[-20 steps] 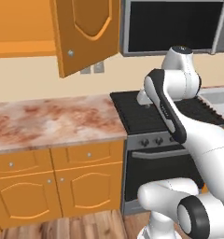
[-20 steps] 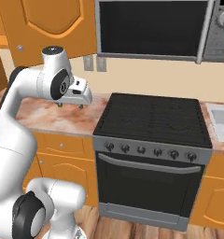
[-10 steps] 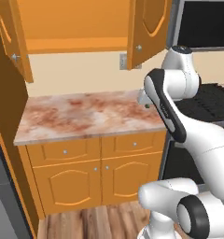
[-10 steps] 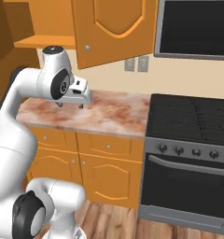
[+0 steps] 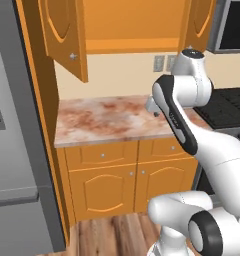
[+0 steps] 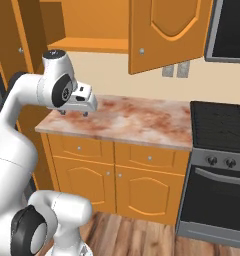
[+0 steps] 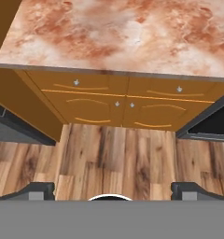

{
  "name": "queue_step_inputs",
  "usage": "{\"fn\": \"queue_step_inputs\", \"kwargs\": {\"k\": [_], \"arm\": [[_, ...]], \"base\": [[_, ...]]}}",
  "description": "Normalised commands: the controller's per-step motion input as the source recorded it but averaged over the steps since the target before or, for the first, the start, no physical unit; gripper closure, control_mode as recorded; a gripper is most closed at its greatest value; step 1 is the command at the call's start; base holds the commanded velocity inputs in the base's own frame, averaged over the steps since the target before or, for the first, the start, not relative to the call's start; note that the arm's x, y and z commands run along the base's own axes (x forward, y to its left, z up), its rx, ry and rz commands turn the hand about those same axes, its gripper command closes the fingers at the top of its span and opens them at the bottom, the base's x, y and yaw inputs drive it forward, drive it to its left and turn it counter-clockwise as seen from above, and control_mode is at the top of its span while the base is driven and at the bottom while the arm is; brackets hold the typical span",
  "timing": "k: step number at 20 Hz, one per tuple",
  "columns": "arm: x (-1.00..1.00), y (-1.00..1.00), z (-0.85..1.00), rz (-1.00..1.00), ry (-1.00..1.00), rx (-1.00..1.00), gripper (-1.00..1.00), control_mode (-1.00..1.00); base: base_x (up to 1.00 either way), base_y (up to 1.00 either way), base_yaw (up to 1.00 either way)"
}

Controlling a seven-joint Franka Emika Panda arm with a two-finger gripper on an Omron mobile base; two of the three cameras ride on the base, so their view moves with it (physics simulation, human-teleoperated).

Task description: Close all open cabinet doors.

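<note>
Cabinet doors [image 5: 64,35] [image 6: 167,30] hang open above marble counter [image 5: 107,120], one each side. Gripper [image 6: 74,111] low in front of counter, jaws spread, empty. Raise hand, push door face near knob.

Both base views face the marble counter [image 5: 107,120]; hand view looks straight down.

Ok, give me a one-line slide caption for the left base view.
Both upper cabinet doors hang open above the marbled counter, gripper hovering in front of it.
</note>
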Motion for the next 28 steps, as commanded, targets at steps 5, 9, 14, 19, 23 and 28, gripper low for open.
{"fn": "queue_step_inputs", "kwargs": {"k": [5,9,14,19,23,28], "arm": [[0.00,0.00,0.00,0.00,0.00,0.00,-1.00,1.00],[0.00,0.00,0.00,0.00,0.00,0.00,-1.00,1.00],[0.00,0.00,0.00,0.00,0.00,0.00,-1.00,1.00],[0.00,0.00,0.00,0.00,0.00,0.00,-1.00,1.00],[0.00,0.00,0.00,0.00,0.00,0.00,-1.00,1.00],[0.00,0.00,0.00,0.00,0.00,0.00,-1.00,1.00]], "base": [[0.14,0.19,0.00],[0.19,0.24,0.00],[0.33,0.32,0.00],[0.40,0.24,0.00],[0.46,0.05,0.00],[0.49,0.07,0.00]]}}
